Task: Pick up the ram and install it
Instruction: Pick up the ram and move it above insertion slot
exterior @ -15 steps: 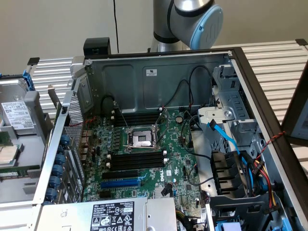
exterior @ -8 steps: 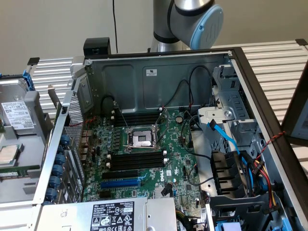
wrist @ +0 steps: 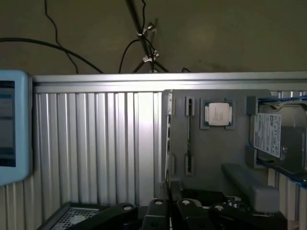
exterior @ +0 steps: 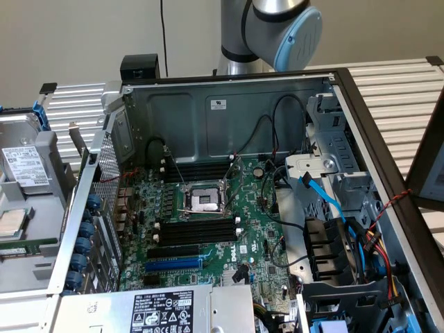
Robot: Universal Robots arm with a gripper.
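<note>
The ram (exterior: 28,248) looks like a thin green strip lying in the grey parts tray (exterior: 31,274) at the exterior view's left, below a CPU chip (exterior: 12,222). My gripper (wrist: 171,192) appears in the wrist view as black fingers drawn together with nothing between them. It hangs above the ribbed metal table (wrist: 96,143) beside that tray (wrist: 211,158), well away from the motherboard. The arm (exterior: 277,28) rises behind the open computer case. Black memory slots (exterior: 198,230) lie empty beside the CPU socket (exterior: 205,201).
The case wall (exterior: 229,114) and drive cage (exterior: 333,166) with blue and black cables (exterior: 326,198) flank the motherboard. A hard drive (wrist: 273,136) and a CPU (wrist: 218,114) sit in the tray. A blue slot (exterior: 173,263) lies below the black slots.
</note>
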